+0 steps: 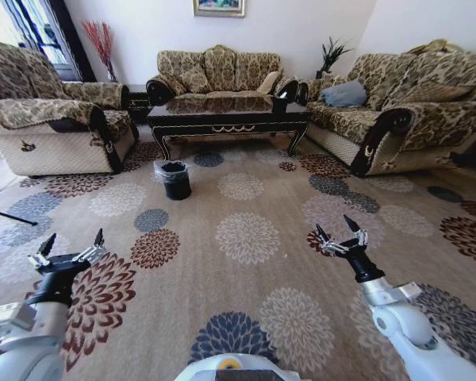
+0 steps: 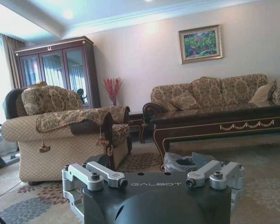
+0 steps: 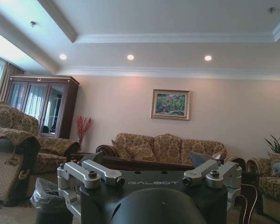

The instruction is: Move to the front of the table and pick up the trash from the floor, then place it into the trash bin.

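The table (image 1: 230, 116) stands far ahead between the sofas, with its gold ornament facing me. The trash bin (image 1: 174, 179) sits on the floor (image 1: 246, 238) just before the table's left front leg. My left gripper (image 1: 75, 238) hovers open over the carpet at the near left, holding nothing. My right gripper (image 1: 333, 226) hovers open at the near right, also holding nothing. The left wrist view shows the trash bin (image 2: 179, 163) and the table (image 2: 219, 124) beyond the gripper body. The trash bin (image 3: 48, 200) also appears in the right wrist view. I cannot make out the trash.
An armchair (image 1: 55, 127) stands at the left, a sofa (image 1: 218, 71) behind the table and another sofa (image 1: 404, 119) at the right. A dark thin rod (image 1: 8, 216) lies on the floor at the far left. Open carpet stretches between me and the table.
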